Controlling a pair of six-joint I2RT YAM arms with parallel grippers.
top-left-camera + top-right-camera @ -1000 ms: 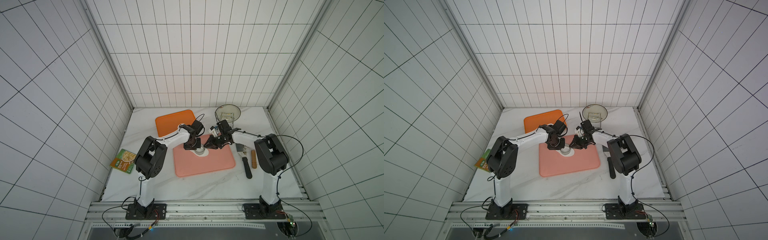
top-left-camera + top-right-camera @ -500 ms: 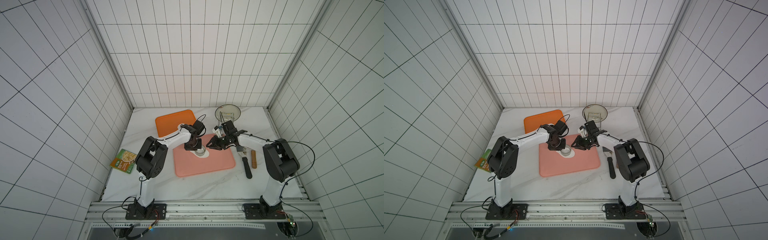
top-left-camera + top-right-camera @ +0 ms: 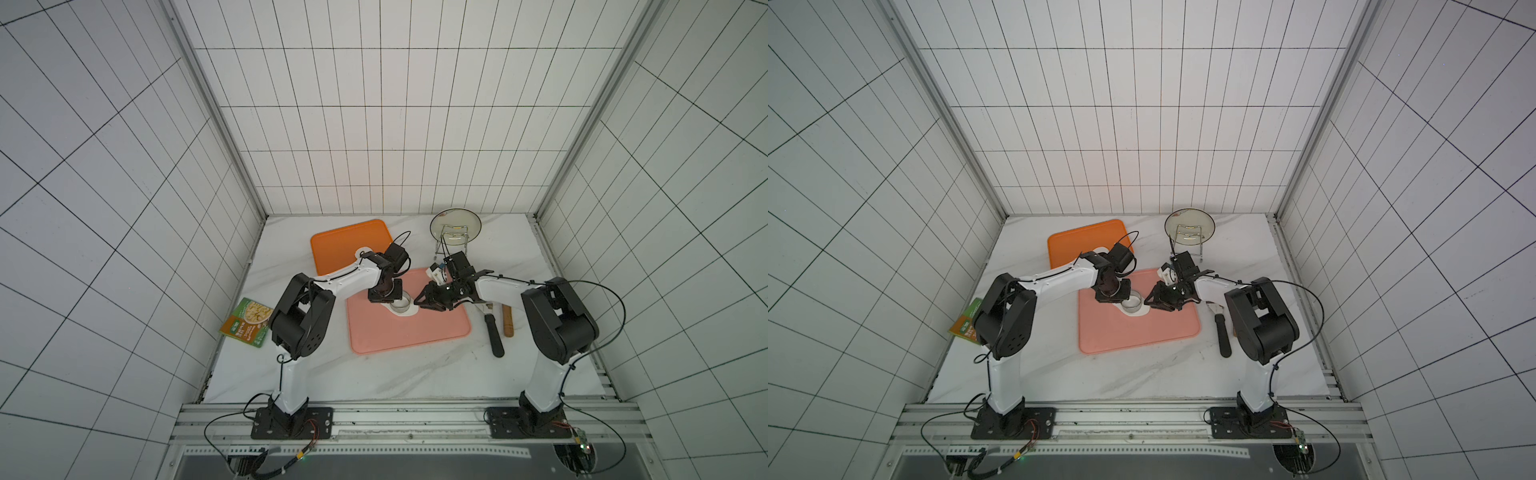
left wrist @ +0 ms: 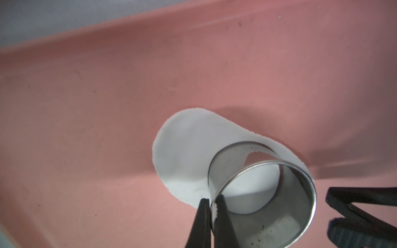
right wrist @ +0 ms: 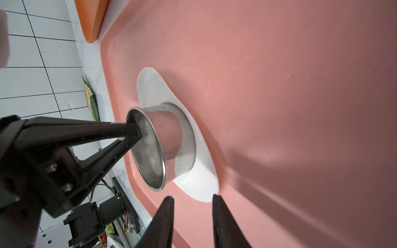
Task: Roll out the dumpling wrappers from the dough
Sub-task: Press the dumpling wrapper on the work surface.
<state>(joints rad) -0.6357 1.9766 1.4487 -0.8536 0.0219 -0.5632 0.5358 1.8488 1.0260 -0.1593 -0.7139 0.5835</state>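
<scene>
while l gripper (image 4: 211, 203) pinches ring (image 4: 298, 193), r gripper (image 5: 192, 196) faces dough (image 5: 150, 85).

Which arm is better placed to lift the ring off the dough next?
Left. The left tool is shut on the ring standing on the dough; the right tool is open and empty beside the dough.

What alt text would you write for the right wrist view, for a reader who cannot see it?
The left gripper pinches the rim of a steel ring set on flattened white dough on a pink board. The right gripper, open and empty, points at the dough's edge.
</scene>
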